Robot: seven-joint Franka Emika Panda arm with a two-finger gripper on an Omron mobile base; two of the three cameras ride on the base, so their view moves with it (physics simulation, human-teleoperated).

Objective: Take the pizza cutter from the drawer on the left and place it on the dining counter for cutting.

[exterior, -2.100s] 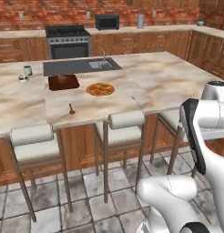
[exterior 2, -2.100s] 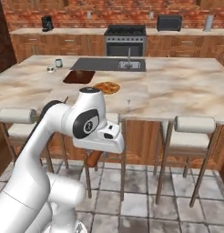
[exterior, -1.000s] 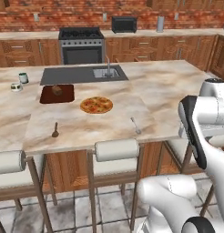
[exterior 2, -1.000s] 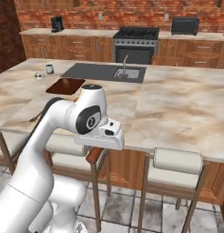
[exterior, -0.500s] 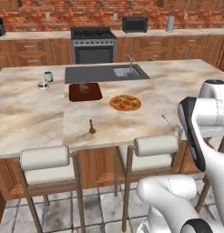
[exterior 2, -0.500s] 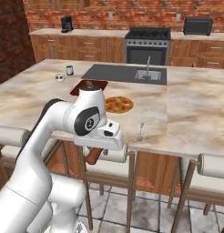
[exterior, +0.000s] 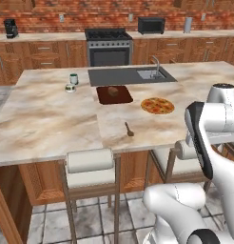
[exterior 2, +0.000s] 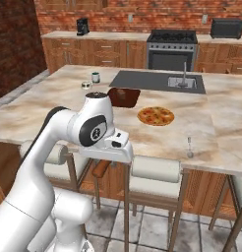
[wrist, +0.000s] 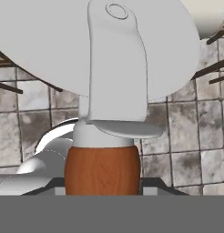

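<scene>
A: We're in a brick-walled kitchen, facing the large beige-and-tan marbled dining counter (exterior: 52,119) on its brown wooden cabinets. On the counter we see a round pizza (exterior: 157,105), with a dark red-brown cutting board (exterior: 114,95) just beside it on the sink side and a thin brown-handled utensil (exterior: 129,128) nearer our edge.

B: And the pizza cutter (wrist: 103,169) with the thick reddish-brown wooden handle? We see it in the hand view, its big grey blade fanning out above the handle, over the tiled floor.

A: Yes. The 2-finger gripper (wrist: 103,193) is clenched on that handle, jaws partly closed around it. From the right base camera the handle pokes out below the hand, in front of a cushioned stool (exterior 2: 155,169).

B: So the cutter is in front of the counter, not over it. We judge the carrying step still under way, the placing not begun.

A: The risk we see: dipping on the way over could knock the blade or wrist against the counter's edge or the stool, twisting the cutter in the grip.

B: And setting it down too close to the pizza or the utensil could shove them aside.
</scene>
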